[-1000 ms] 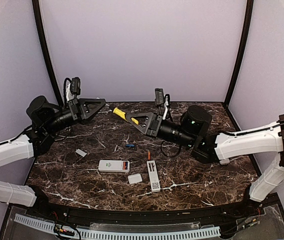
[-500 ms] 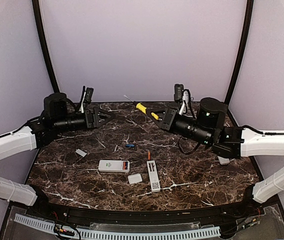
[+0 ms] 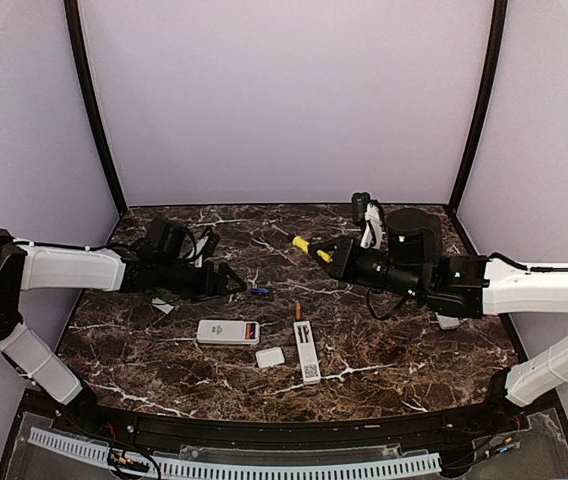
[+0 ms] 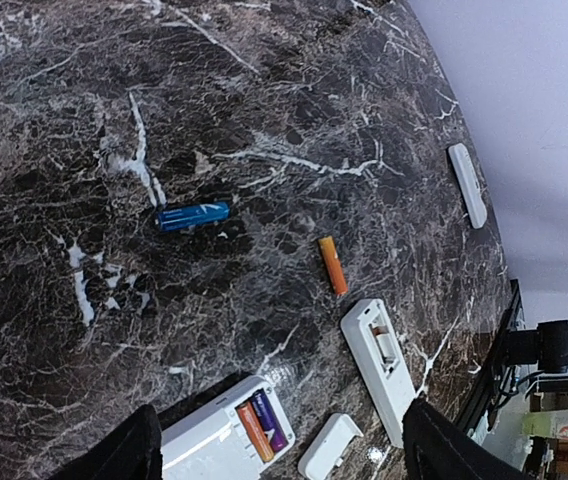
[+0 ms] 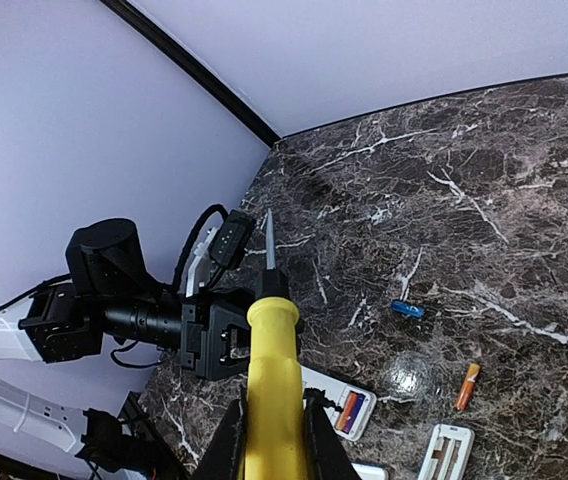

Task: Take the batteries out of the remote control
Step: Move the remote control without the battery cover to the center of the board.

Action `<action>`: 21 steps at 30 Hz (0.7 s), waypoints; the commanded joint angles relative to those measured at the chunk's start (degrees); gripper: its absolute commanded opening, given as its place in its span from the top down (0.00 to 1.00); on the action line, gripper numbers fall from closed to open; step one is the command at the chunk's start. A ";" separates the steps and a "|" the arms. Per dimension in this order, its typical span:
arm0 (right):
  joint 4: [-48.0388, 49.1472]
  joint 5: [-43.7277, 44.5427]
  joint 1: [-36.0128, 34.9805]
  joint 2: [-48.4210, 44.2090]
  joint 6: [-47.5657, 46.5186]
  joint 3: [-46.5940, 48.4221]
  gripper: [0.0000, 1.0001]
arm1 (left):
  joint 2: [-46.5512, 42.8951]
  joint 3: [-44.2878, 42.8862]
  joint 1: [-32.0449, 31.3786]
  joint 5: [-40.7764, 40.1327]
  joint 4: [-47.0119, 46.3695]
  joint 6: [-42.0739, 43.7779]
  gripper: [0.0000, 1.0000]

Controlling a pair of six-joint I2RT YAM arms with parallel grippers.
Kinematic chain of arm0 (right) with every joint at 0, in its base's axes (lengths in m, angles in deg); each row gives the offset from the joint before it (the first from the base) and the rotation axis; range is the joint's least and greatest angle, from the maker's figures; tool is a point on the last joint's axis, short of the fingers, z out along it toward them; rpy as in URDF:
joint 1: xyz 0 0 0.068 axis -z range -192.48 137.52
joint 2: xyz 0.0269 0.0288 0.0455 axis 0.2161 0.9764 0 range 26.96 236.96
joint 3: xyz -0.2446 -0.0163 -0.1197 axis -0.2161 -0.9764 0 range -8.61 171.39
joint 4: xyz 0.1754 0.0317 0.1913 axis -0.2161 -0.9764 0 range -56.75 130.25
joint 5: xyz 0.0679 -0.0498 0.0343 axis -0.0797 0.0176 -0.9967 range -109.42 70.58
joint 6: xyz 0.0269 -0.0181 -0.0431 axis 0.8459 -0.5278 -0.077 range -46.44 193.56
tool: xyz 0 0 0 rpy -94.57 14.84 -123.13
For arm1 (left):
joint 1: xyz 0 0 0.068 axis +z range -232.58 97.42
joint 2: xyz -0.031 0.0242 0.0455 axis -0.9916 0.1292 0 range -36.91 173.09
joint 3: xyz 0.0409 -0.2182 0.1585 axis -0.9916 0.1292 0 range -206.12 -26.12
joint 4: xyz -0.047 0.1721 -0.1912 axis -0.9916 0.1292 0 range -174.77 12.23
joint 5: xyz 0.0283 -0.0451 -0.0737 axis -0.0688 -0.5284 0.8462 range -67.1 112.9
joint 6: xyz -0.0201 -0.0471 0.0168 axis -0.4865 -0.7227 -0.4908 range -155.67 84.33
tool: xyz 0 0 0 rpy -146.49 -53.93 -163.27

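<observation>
Two white remotes lie open near the table's front. The wide remote (image 3: 222, 332) (image 4: 204, 445) holds two batteries (image 3: 251, 330) (image 4: 261, 428), one orange and one purple, side by side. The narrow remote (image 3: 307, 352) (image 4: 384, 352) shows an emptied bay. A loose blue battery (image 3: 260, 292) (image 4: 194, 216) and a loose orange battery (image 3: 297, 311) (image 4: 332, 265) rest on the marble. My left gripper (image 3: 228, 280) (image 4: 279, 462) hovers low above the wide remote, open and holding nothing. My right gripper (image 3: 332, 252) (image 5: 274, 445) is shut on a yellow-handled tool (image 3: 304, 243) (image 5: 272, 370), raised over the table's middle.
A small white cover (image 3: 270, 356) (image 4: 329, 446) lies between the remotes. Another cover (image 3: 162, 306) sits under the left arm. A white piece (image 3: 448, 322) (image 4: 467, 184) lies by the right arm. Purple walls enclose the dark marble table (image 3: 384, 350).
My left arm has swung down and forward toward the remotes, and its gripper has opened. The right arm has drawn back to the right and lowered, still holding the tool.
</observation>
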 commanded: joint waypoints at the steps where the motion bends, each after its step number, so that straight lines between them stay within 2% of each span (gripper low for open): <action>1: -0.42 0.04 0.50 0.89 0.48 -0.24 1.00 | 4.72 -2.46 0.33 -0.23 2.47 2.15 0.18; 8: -0.62 -1.17 0.90 1.82 1.26 -0.39 1.00 | 10.12 -3.68 0.37 0.29 2.61 3.62 0.18; 11: -0.68 -1.57 1.14 2.09 1.49 -0.31 1.00 | 11.89 -4.77 0.37 0.04 5.36 4.82 0.18; 21: -0.97 -2.70 1.58 2.99 2.52 -0.25 1.00 | 9.85 -2.14 0.36 1.37 12.80 6.12 0.19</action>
